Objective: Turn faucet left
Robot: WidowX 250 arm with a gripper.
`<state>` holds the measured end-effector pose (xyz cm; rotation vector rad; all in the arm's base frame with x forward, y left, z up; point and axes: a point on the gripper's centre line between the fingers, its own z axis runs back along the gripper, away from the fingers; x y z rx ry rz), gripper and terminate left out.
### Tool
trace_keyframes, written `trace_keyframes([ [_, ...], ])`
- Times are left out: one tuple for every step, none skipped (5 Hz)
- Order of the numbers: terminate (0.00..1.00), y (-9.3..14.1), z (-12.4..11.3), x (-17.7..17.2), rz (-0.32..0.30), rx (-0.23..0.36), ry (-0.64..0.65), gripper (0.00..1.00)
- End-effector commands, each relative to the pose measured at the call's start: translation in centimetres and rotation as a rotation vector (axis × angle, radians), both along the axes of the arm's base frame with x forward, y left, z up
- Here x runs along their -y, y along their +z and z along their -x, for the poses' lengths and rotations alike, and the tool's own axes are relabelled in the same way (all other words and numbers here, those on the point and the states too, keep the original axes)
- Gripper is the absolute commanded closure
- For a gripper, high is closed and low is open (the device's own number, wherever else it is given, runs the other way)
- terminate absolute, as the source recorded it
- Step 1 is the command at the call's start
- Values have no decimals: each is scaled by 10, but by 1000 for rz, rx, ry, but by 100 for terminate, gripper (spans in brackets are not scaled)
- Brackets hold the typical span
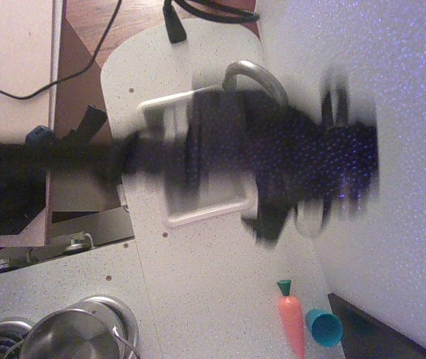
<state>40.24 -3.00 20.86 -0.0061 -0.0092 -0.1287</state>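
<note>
Counter (213,292): white speckled top, fills most of the view, light wall along the right side.

Arm (86,161): black, reaches in from the left edge and runs across the middle of the view. Heavily motion-blurred, no edges readable. It covers the middle of the sink.

Gripper (273,224): blurred dark mass at the arm's right end, low tip over the counter just past the sink's near right corner. Cannot tell whether the claw is apart or together (smear swallows the fingers).

Sink (198,213): white rectangular basin set in the counter. Only its upper rim and lower rim show past the arm.

Faucet (252,75): shiny silver arched tube, visible above the arm at the sink's far right corner, arching from the upper rim toward the wall side. Its lower end and base are hidden behind the blur. Contact with the gripper: cannot tell.

Pot (71,336): steel, bottom left corner, sitting on a round burner, partly cut off by the edge.

Carrot (293,321): orange toy with green top, lying on the counter bottom right, well apart from the sink.

Cup (323,327): small, teal, just beside the carrot on the wall side.
</note>
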Motion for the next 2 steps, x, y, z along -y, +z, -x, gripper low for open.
trace_keyframes([
  [0,24,-5,-13,-26,49,40,0],
  [100,24,-5,-13,-26,49,40,0],
])
